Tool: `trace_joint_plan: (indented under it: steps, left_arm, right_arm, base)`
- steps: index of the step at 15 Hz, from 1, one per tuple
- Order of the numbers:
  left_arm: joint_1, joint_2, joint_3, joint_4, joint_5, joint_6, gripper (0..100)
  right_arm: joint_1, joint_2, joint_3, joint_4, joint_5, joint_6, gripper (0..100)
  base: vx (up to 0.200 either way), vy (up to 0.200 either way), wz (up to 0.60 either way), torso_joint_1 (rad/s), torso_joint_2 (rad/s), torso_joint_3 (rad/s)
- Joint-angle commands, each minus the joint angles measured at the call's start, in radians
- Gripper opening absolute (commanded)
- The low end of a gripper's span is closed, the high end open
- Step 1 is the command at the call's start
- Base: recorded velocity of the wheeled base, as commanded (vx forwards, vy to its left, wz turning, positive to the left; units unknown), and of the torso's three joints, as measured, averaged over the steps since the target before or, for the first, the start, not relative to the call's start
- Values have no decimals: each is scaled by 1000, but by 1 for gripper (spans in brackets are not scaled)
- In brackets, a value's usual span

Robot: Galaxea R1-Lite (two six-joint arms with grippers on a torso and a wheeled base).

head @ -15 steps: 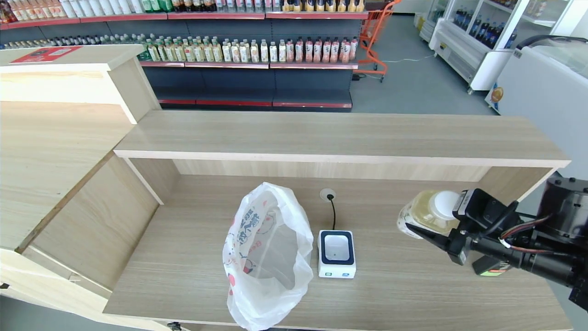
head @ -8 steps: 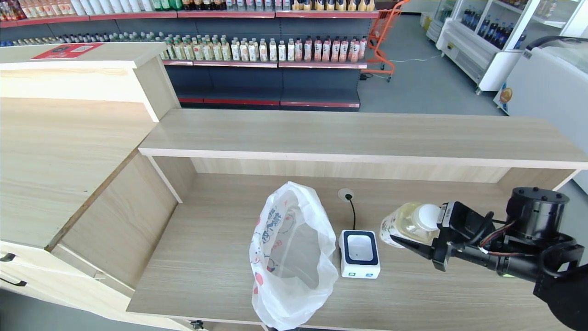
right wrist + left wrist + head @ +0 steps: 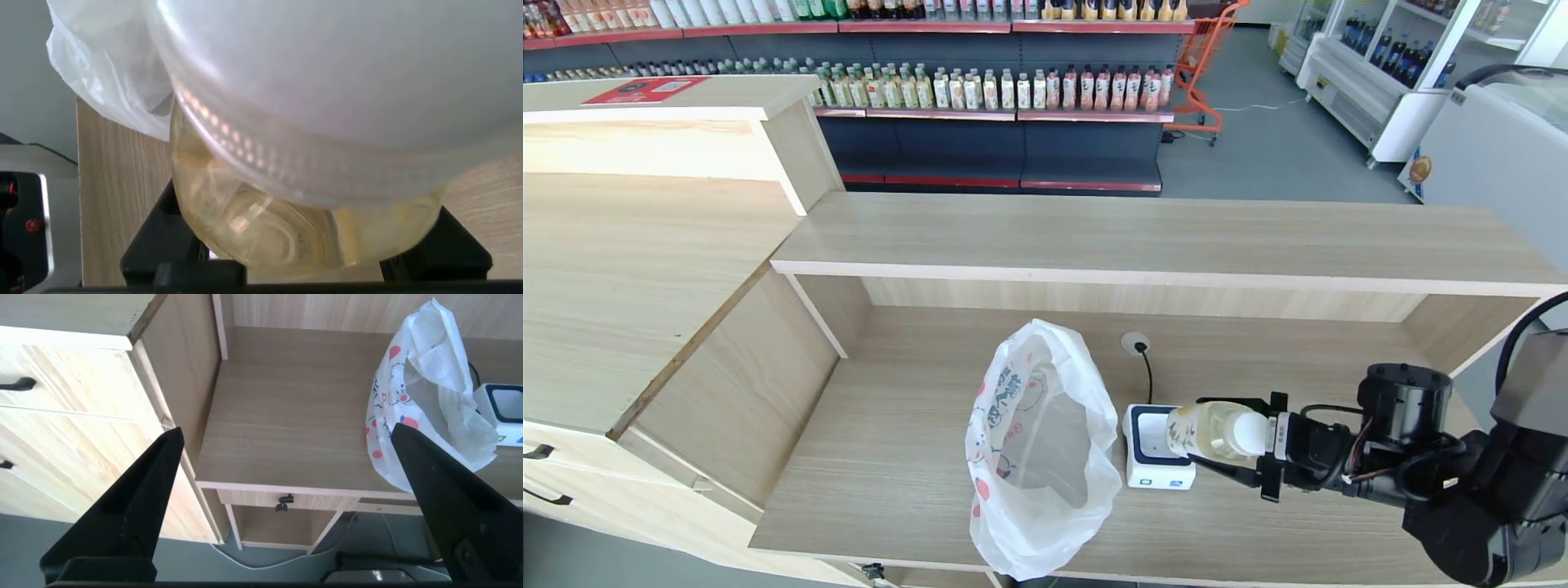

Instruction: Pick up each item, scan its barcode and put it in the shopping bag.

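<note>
A pale yellow drink bottle with a white cap lies sideways in my right gripper, which is shut on it. The bottle hangs just above the right half of the white barcode scanner on the counter. The white printed shopping bag stands open right beside the scanner, on its left. In the right wrist view the bottle is pressed close to the lens, with the bag behind it. My left gripper is open and holds nothing, low in front of the counter's near edge, and the bag lies beyond it.
The scanner's black cable runs to a grommet in the wooden counter. A raised shelf overhangs the back of the counter, and a side wall closes its left. Drawers sit lower left.
My right gripper has carried the bottle left, from the counter's right end to above the scanner. The head camera shifted between the first two frames.
</note>
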Motion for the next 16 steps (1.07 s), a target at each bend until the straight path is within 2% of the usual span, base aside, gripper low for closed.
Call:
trace_joint_plan:
  steps: [1,9,16]
  left_arm:
    - [0,0,0,0,0,-1,100]
    - [0,0,0,0,0,-1,100]
    - [0,0,0,0,0,-1,100]
  right_arm:
    - [-15,101,-55,5,26,-35,0]
    - [-12,295,-279,-1,89,-124,0]
    - [-5,310,-329,0,110,-138,0]
  base:
    - [0,0,0,0,0,0]
    - [0,0,0,0,0,0]
    - [0,0,0,0,0,0]
